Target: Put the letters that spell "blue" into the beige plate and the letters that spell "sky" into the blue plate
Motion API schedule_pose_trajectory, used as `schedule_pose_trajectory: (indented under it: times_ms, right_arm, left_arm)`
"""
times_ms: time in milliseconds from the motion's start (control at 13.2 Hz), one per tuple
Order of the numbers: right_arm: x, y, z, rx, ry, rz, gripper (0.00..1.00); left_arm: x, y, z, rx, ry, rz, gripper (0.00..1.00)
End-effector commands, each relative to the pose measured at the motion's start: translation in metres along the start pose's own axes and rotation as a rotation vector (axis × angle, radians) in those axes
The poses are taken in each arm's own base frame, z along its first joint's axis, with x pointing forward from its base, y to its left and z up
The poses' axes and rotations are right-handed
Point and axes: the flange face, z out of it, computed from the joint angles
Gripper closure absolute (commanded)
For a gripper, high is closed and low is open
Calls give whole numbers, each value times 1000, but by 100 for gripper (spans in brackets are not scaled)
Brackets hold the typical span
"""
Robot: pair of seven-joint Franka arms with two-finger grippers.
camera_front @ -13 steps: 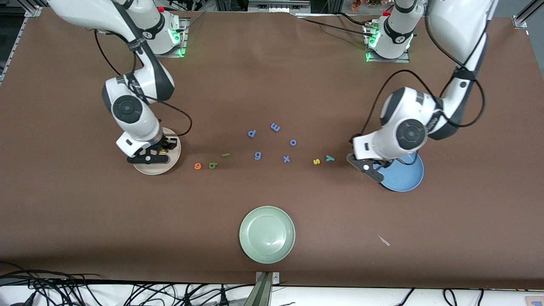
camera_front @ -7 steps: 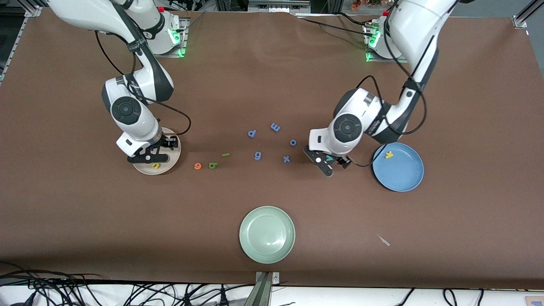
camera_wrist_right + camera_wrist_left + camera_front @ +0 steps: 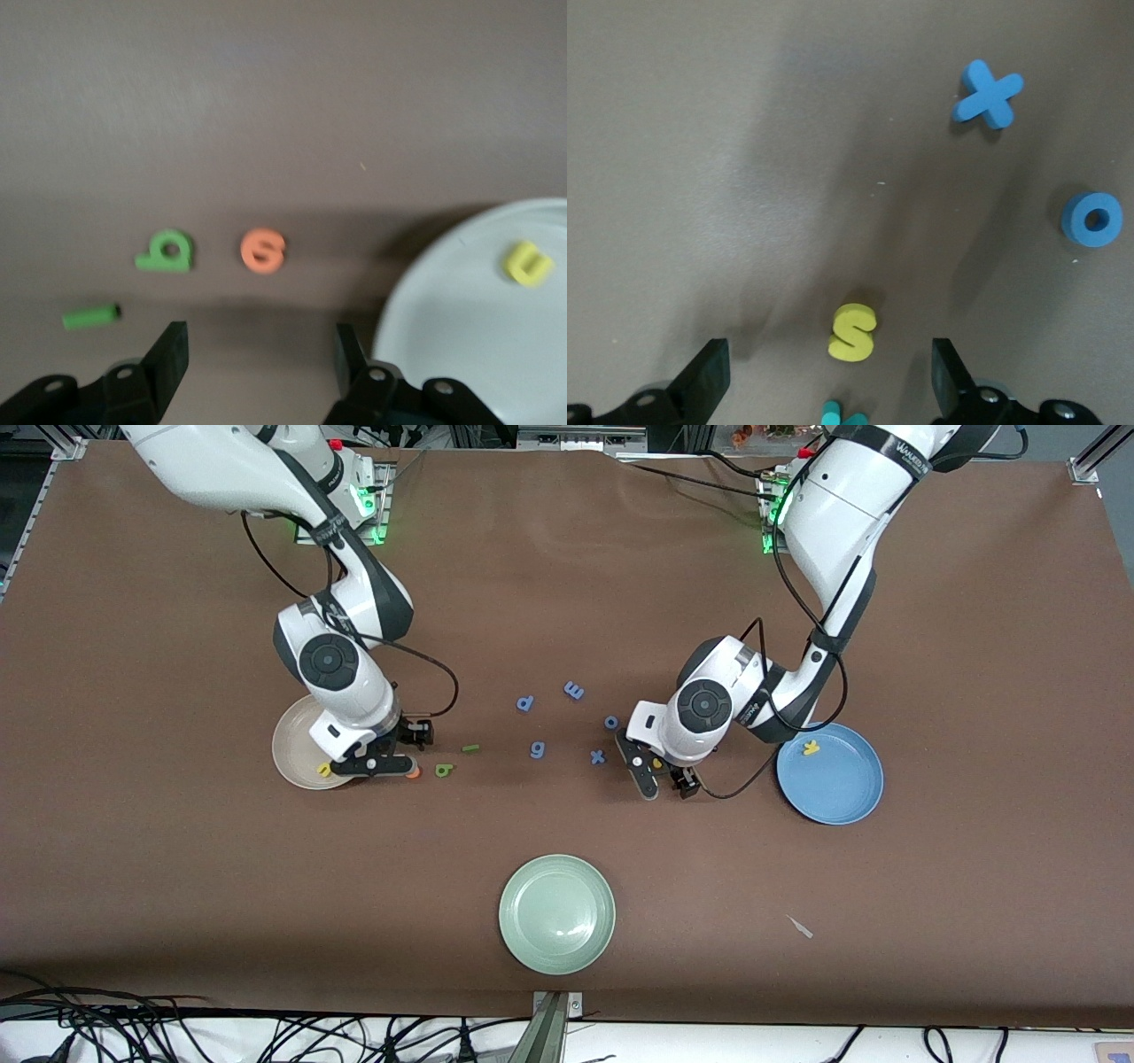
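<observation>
Spread wide and holding nothing, both sets of jaws: left gripper over yellow s beside teal y, right gripper over orange e by beige plate. Risks nudging y while closing on s, or clipping the plate rim

brown table — three plates, scattered letters

A round pale green plate sits on the brown table, nearest the front camera. Five small periwinkle-blue foam letters lie in the middle of the table, well apart from the plate: a p, an m, an o, a g and an x. A tiny pale scrap lies toward the left arm's end. Black cables run along the table's near edge.
</observation>
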Motion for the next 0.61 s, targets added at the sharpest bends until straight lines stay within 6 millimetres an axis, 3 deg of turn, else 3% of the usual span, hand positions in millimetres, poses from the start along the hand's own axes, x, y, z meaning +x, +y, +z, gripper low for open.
schedule_pose_trajectory:
  times_ms: [0, 76, 227, 379, 531]
  right_arm:
    - [18, -11, 13, 26, 14, -5, 25]
    - [18, -11, 18, 29, 12, -6, 25]
    - [18, -11, 30, 13, 37, -41, 25]
    - [22, -4, 40, 14, 53, -40, 26]
    - [22, -1, 42, 10, 51, -39, 27]
  left_arm:
    - [9, 5, 5, 15, -11, 46, 2]
    - [9, 5, 5, 23, -12, 54, 12]
    - [8, 5, 7, 41, -24, 75, 55]
    - [8, 5, 6, 42, -23, 73, 88]
    - [8, 3, 1, 45, -21, 70, 94]
